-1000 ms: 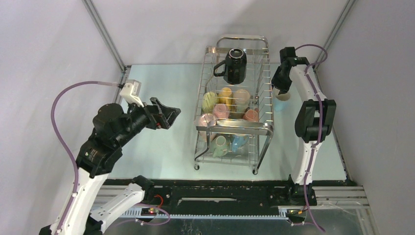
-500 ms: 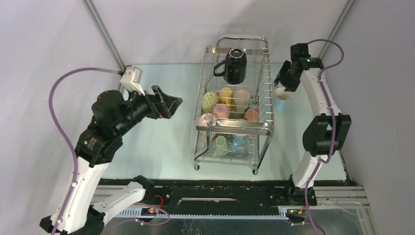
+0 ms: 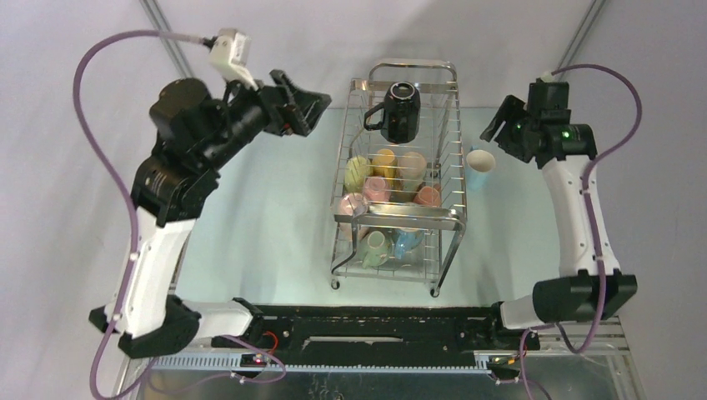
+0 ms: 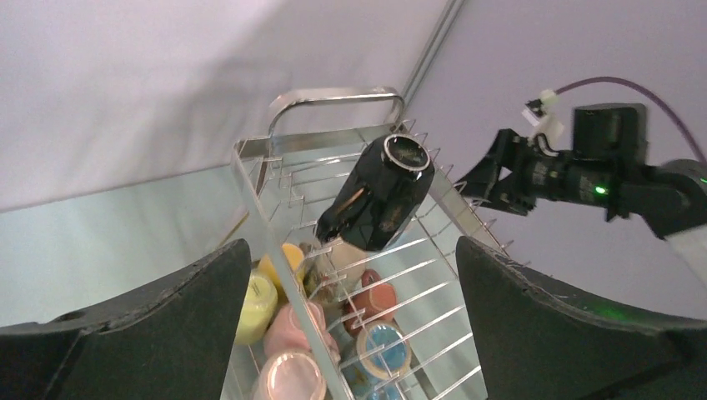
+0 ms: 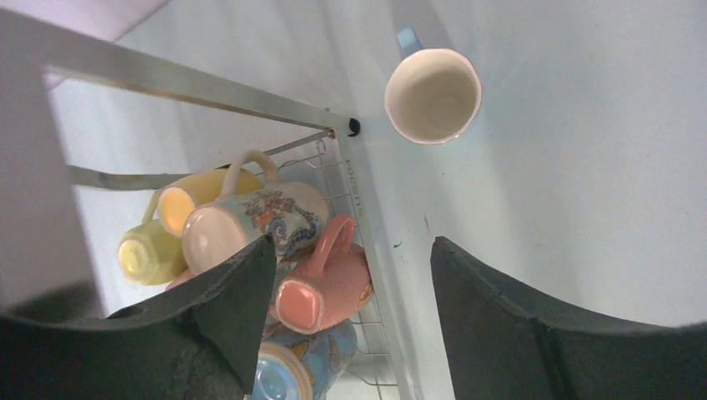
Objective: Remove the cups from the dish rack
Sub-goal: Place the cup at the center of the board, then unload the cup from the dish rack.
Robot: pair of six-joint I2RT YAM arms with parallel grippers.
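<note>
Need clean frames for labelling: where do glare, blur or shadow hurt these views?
Top external: sharp, only the rack glints. Left wrist: own fingers blurred, black cup crisp with highlights. Right wrist: fingers soft, table bright with glare.

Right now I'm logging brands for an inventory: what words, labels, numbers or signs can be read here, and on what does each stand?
No text can be read.
dish rack: small lettering along its side bar in the right wrist view, too blurred to read.
black mug: faint mark on its upturned base, too small to read.
patterned mug: painted decoration only, no words visible.
</note>
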